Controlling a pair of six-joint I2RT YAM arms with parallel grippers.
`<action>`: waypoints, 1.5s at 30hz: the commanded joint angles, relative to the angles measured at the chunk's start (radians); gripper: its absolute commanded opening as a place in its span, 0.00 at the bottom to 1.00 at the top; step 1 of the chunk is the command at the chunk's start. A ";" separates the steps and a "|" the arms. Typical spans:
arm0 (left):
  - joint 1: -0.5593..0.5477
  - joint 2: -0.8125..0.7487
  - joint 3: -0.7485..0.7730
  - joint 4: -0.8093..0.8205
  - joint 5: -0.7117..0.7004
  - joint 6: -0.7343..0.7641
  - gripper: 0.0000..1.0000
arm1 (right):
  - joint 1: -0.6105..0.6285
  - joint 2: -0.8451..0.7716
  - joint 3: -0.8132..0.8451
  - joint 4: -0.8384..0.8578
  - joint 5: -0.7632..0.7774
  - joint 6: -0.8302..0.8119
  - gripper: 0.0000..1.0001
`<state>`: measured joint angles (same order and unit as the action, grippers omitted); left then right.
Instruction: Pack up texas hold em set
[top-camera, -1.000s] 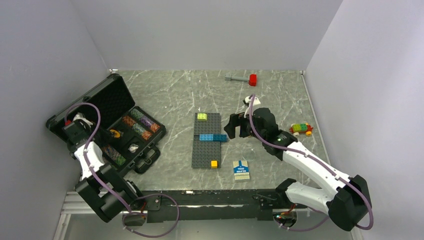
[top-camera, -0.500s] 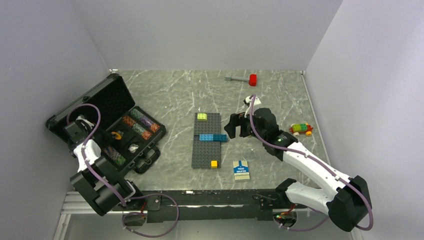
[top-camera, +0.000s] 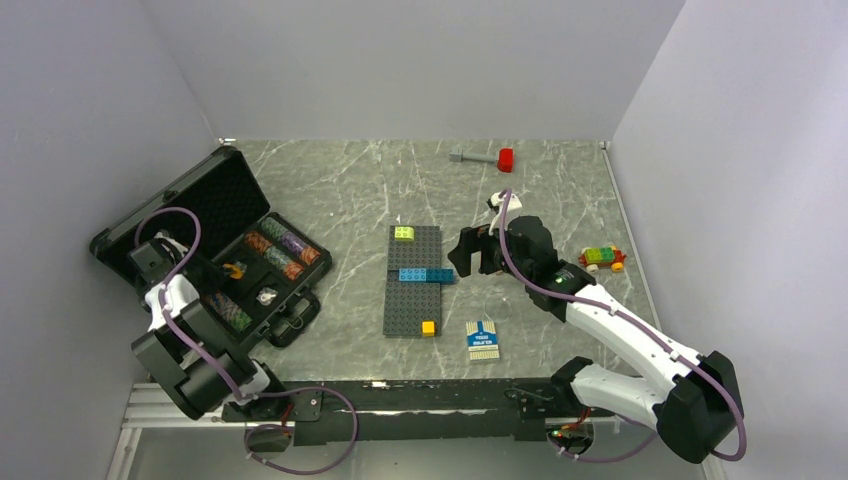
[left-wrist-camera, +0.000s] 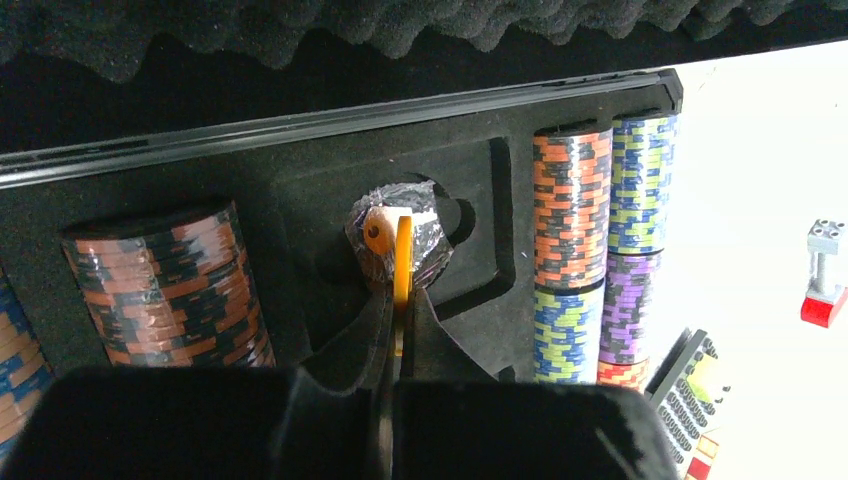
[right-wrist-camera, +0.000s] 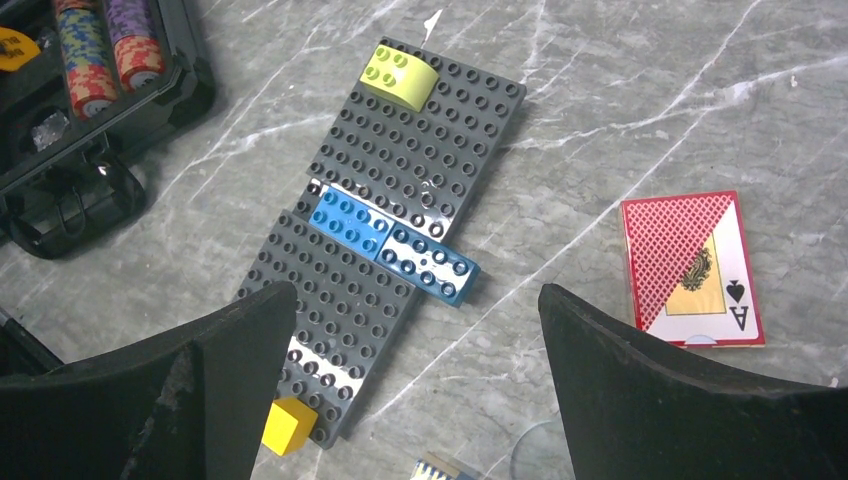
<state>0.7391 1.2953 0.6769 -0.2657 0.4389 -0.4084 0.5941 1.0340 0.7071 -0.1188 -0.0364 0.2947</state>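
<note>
From above, my left gripper (top-camera: 228, 268) reaches into the open black case (top-camera: 215, 195). The blue-white card pack (top-camera: 483, 340) lies near the brick baseplate (top-camera: 405, 300). At my left wrist, the fingers pinch the orange button (left-wrist-camera: 403, 255) edge-on over a square foam recess. My right gripper (right-wrist-camera: 412, 300) gapes empty above the baseplate, with the red-backed card pack (right-wrist-camera: 690, 268) beside it.

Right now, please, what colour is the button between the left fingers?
The button is orange, best seen from left wrist.
</note>
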 joint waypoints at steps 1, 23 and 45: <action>0.005 0.031 0.034 0.012 0.020 -0.002 0.00 | -0.005 -0.020 -0.008 0.050 -0.019 -0.015 0.96; -0.036 -0.021 0.067 -0.101 -0.184 0.037 0.58 | -0.005 -0.026 -0.018 0.061 -0.035 -0.024 0.96; -0.117 0.063 0.117 -0.165 -0.296 0.048 0.66 | -0.005 -0.038 -0.030 0.070 -0.033 -0.028 0.96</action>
<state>0.6300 1.3231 0.7635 -0.3893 0.2371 -0.3828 0.5922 1.0248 0.6819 -0.1032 -0.0620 0.2794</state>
